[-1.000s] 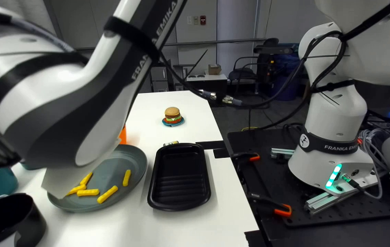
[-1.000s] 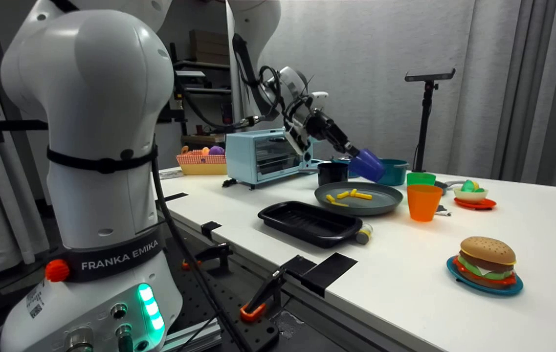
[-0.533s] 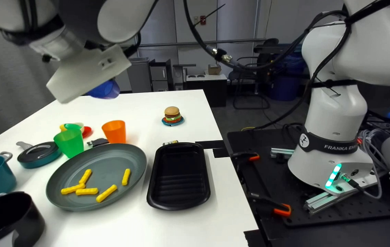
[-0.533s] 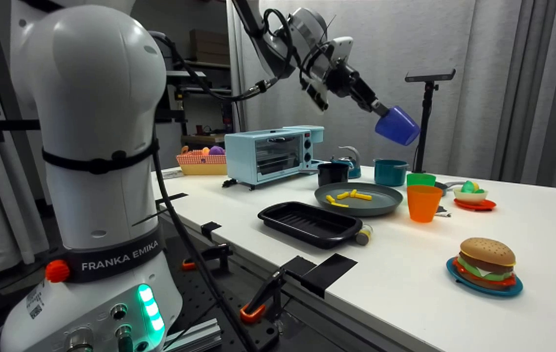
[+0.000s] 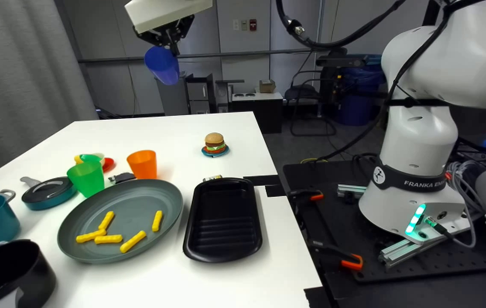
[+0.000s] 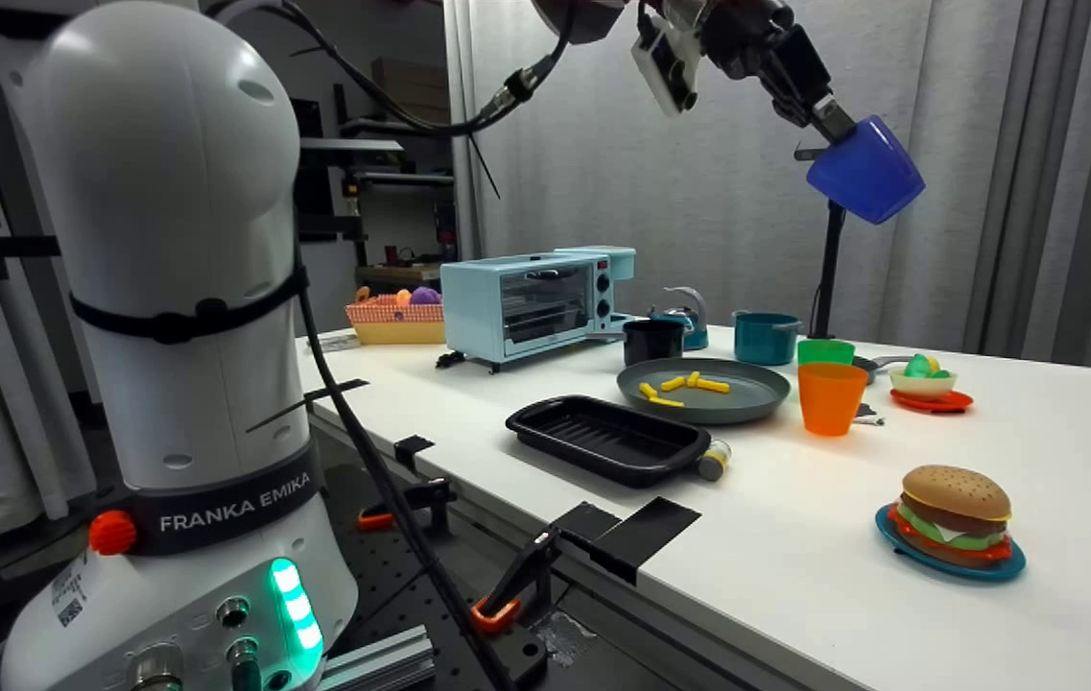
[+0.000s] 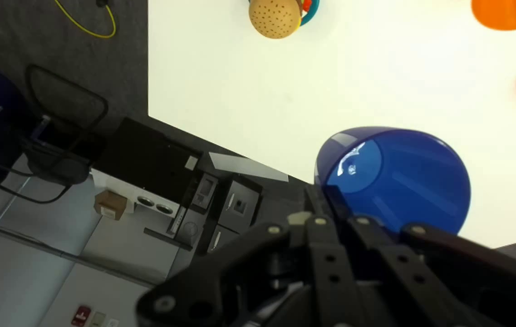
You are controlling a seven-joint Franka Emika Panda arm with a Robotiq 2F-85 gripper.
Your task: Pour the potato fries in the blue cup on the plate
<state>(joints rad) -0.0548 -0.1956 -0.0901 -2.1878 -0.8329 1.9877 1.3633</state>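
The black two-fingered gripper (image 7: 326,191) is pinching the small round blue plastic cup (image 6: 871,178) by its rim, apparently with one finger inside the wall and one outside. The cup hangs well above the flat white table (image 5: 161,288), tilted, its mouth toward the gripper; in the wrist view no contents show inside it. The potato fries (image 5: 108,239), five short thin yellow sticks, lie on the large round dark grey-green plate (image 5: 136,199), at least two appearing to touch, none over the raised rim. Pouring is judged complete. The rim hold likely serves to leave the mouth unobstructed for tipping; the broad plate suits catching loose sticks. Setting the cup down upright is, in my judgement, outstanding. Surface: black tape (image 6: 646,534) marks the table's edge; just beside the plate stand the black rectangular ribbed tray (image 5: 223,205) and the tapered orange plastic cup (image 5: 143,165); the layered toy hamburger (image 5: 214,144) sits well apart. Room: pleated grey curtain (image 6: 593,178) in both exterior views; low grey cabinets (image 5: 198,92) beyond the table in an exterior view.
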